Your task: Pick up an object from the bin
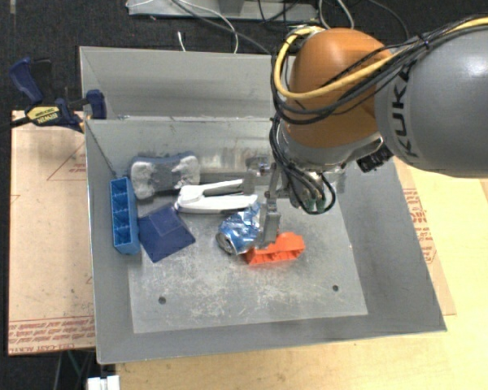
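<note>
Near the middle of the grey bin (252, 299) the tool (270, 227) stood low, reaching down among the loose things; whether it was open or closed I could not tell. Just beside it, at its 9 o'clock, lay a crumpled blue-silver wad (239, 234); at its 5 o'clock, very close, lay an orange plastic piece (278, 250). At its 10 o'clock lay a white handle-shaped thing (214, 197); further toward 9 o'clock lay a dark blue block (164, 236) and a long blue tray (124, 215), the tray near the bin's wall; a grey-blue thing (163, 173) lay at 12 o'clock of the block.
</note>
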`<action>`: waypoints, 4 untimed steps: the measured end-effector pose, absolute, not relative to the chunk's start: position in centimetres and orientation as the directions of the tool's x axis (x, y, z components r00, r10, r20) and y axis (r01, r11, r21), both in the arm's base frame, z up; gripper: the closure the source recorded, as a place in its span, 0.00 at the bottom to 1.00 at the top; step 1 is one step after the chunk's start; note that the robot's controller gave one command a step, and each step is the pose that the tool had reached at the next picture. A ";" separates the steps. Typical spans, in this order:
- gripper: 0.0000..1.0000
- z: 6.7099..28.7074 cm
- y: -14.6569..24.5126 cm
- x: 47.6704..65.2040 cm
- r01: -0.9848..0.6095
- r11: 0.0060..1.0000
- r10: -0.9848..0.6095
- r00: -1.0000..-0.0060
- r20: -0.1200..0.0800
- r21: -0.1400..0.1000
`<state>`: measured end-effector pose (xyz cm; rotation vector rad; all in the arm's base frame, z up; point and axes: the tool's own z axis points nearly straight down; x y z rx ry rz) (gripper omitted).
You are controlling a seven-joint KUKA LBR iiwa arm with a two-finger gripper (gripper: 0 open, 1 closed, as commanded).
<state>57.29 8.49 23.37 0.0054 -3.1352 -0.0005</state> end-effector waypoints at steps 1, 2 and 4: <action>0.00 23.9 8.4 57.4 0.000 1.000 0.000 -1.000 -0.001 0.001; 0.00 12.4 3.7 59.9 -0.214 0.977 -0.214 -0.977 -0.005 0.001; 0.00 7.3 4.2 61.2 -0.115 0.993 -0.115 -0.993 -0.004 -0.003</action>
